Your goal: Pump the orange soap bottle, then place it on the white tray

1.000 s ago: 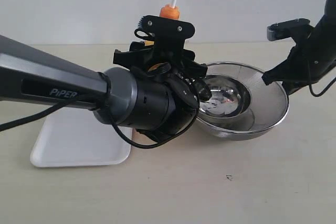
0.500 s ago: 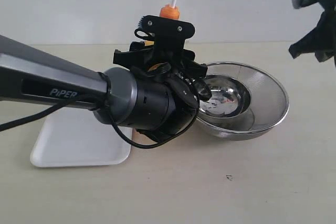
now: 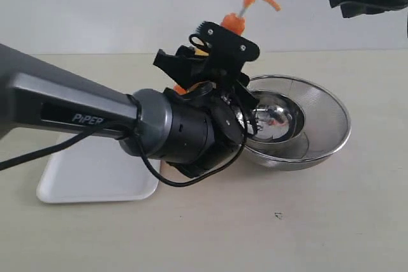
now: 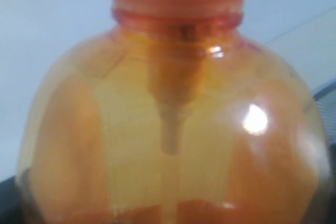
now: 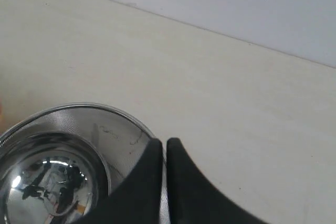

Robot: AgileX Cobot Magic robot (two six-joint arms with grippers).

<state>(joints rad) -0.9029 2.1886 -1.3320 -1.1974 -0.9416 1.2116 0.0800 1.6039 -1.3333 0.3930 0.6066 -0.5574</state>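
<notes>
The left gripper (image 3: 213, 62) clamped the tilted bottle (image 4: 173, 129), apparently for transfer to the tray (image 3: 95, 173) near the bench's left edge. The right gripper (image 5: 164, 143), pressed together, hung clear.

My left arm (image 3: 57, 103): grey metallic tube, white "PiPER" lettering (image 3: 89, 118), fat black wrist housing (image 3: 188, 135). Thin black cable (image 3: 156, 171) looped off it. Black bracket (image 3: 226, 41), small silver screws. My right gripper (image 5: 165, 144): two matte black tapered fingers.
</notes>
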